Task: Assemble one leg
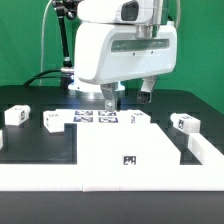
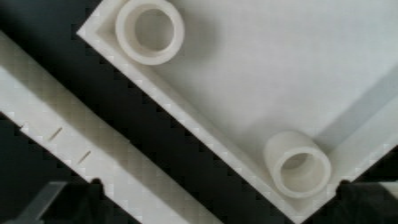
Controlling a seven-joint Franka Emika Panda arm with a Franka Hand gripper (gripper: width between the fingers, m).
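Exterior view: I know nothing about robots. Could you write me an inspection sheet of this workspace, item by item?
Surface: black table; the marker board lies flat on it.
Job's things: at least three small white legs, two towards the exterior view's left and one towards its right, all loose on the table. The large white panel is at the front; the wrist view shows two round sockets in it.
Clutter: nothing seen.
Grippers: the gripper hangs over the panel's near side, jaws open, holding nothing.
Cables: black cables behind the arm.
Surroundings: green backdrop.
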